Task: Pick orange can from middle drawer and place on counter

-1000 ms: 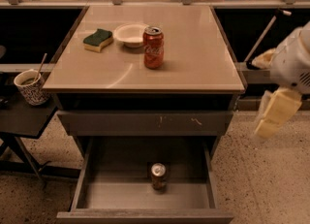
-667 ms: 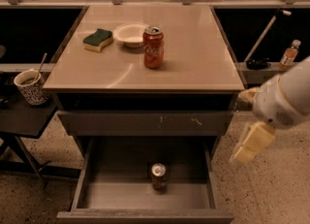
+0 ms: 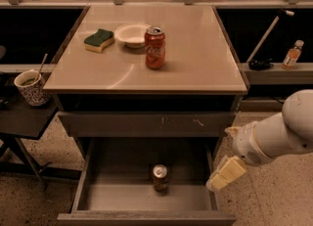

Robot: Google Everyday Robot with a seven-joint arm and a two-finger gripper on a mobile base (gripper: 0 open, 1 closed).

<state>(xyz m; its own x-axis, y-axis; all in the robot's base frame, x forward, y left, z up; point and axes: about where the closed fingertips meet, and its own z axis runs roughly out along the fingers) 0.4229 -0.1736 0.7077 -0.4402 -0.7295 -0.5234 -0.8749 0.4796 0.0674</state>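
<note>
The orange can (image 3: pixel 159 178) stands upright near the middle of the open middle drawer (image 3: pixel 100 198), silver top up. The counter (image 3: pixel 195 58) is the glossy tan top of the grey cabinet above it. My gripper (image 3: pixel 225 173) hangs from the white arm at the lower right, over the drawer's right side wall, to the right of the can and apart from it. It holds nothing.
A red Coca-Cola can (image 3: pixel 155 47), a white bowl (image 3: pixel 132 35) and a green-yellow sponge (image 3: pixel 99 40) sit on the counter. A closed drawer front with scratch marks (image 3: pixel 146 124) is above the open drawer. A cup (image 3: pixel 31 86) stands on a dark side table at left.
My arm and gripper have come down and to the left, from beside the counter's right edge to the open drawer's right side. The orange can has not moved.
</note>
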